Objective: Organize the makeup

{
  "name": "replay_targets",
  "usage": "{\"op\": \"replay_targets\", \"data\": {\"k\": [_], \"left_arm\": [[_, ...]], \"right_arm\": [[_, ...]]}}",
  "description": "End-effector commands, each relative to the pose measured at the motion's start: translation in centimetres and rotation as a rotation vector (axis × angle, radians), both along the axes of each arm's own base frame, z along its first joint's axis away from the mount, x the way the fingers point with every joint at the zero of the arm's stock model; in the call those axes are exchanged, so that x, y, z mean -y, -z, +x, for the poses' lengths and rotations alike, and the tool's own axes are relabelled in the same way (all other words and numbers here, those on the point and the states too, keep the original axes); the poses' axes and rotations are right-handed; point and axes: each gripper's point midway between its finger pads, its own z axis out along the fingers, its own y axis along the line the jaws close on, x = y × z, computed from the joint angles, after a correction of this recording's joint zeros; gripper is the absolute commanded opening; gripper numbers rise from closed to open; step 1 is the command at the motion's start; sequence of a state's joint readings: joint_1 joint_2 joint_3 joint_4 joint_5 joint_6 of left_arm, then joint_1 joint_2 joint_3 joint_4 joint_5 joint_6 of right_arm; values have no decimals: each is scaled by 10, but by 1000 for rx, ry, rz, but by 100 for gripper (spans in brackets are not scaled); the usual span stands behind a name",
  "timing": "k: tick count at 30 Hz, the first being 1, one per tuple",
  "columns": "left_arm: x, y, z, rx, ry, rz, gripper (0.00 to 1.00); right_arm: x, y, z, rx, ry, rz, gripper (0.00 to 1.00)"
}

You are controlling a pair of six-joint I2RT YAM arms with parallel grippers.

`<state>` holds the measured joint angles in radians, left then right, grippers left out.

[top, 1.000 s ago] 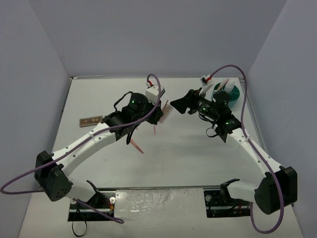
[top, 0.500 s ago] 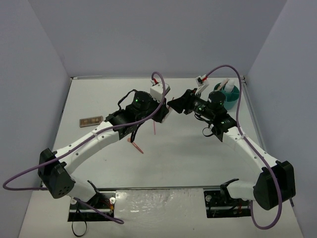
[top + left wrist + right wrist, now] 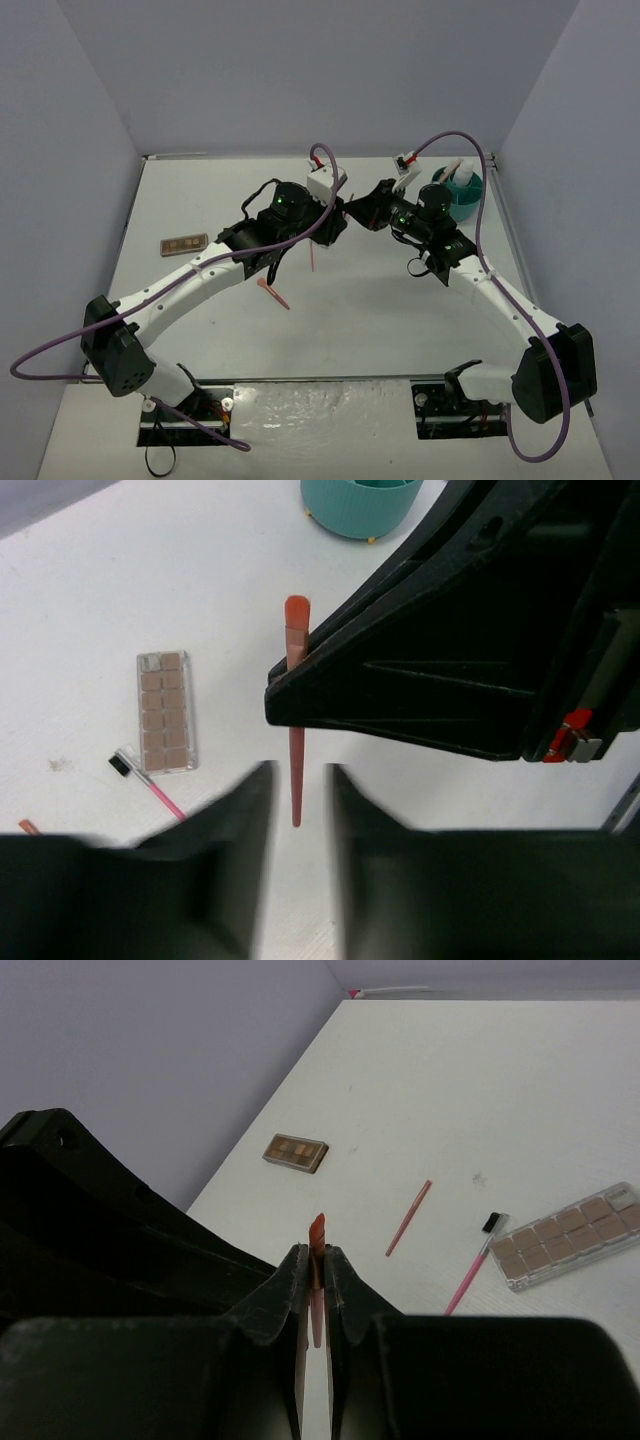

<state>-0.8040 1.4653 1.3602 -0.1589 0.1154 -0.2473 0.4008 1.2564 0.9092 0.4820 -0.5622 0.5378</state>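
Held item: orange-red stick [image 3: 296, 730], thin, tapered to a point, flat paddle at the other end, carried off the desk [image 3: 200, 200] near its middle. The right pincer [image 3: 314, 1260] is clamped tight on the paddle end. The left pincer [image 3: 298, 805] stands slightly parted around the pointed tip, not gripping.

A second ago the left pincer was closed on the stick, and the right pincer stood wide, nearer the teal tub [image 3: 468, 192].

Below lie a long pink-brown palette [image 3: 164, 710] and a pink brush [image 3: 150, 785]. The small brown palette [image 3: 184, 243] sits at 9 o'clock by the left edge. The tub sits at 2 o'clock by the right wall. Bare desk at 6 o'clock.
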Motion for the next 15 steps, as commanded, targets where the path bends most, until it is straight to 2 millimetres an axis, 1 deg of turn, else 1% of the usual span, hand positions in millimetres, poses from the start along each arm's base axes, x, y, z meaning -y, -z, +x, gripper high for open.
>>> {"op": "replay_targets", "data": {"k": [1,4,6,7,9,10,13,15], "left_arm": [[4,-45,4,80,-13,-86,50],[-8,-42,7,68,-72,-57,74],[-21,-39,10,54,-123,-38,86],[-30,-38,12,47,-165,-26,90],[-53,-36,17,23,-243,-7,95],[-71,-34,19,1,-298,4,97],[-121,-23,26,-67,-413,30,97],[-144,-21,22,-83,-457,26,97]], "right_arm": [[18,-32,15,127,119,-42,0],[43,-31,25,155,242,-125,0],[74,-32,39,165,393,-184,0],[86,-32,42,168,448,-212,0],[116,-31,49,170,563,-260,0],[136,-32,54,168,622,-275,0],[197,-32,67,158,830,-336,0],[219,-31,72,158,907,-376,0]]}}
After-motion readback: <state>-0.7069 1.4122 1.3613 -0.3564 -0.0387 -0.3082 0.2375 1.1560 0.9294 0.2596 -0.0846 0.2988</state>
